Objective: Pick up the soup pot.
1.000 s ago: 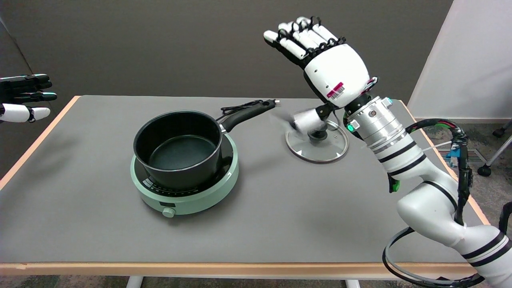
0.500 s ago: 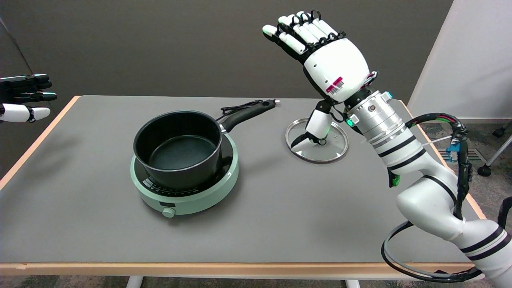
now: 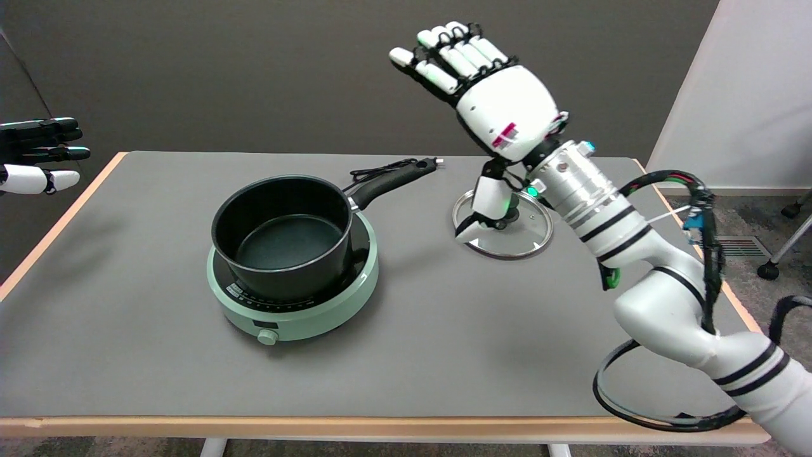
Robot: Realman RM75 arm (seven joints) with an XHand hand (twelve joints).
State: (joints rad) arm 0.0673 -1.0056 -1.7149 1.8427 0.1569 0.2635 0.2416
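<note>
The black soup pot (image 3: 282, 238) stands empty on a mint-green cooker (image 3: 293, 298) at the table's left middle. Its black handle (image 3: 392, 180) points to the back right. My right hand (image 3: 491, 105) hangs in the air to the right of the handle tip, well above the table. The fingers (image 3: 438, 57) stretch out toward the upper left and the thumb hangs down. It holds nothing and is apart from the pot.
A glass lid (image 3: 504, 225) lies flat on the table under my right wrist. A black cord (image 3: 377, 170) curls behind the pot handle. The idle left hand (image 3: 38, 152) hovers at the far left. The grey table (image 3: 444, 330) has an orange edge.
My right hand has drifted left, toward the pot handle. Its thumb has swung from sideways to pointing down. The pot and lid have not moved.
</note>
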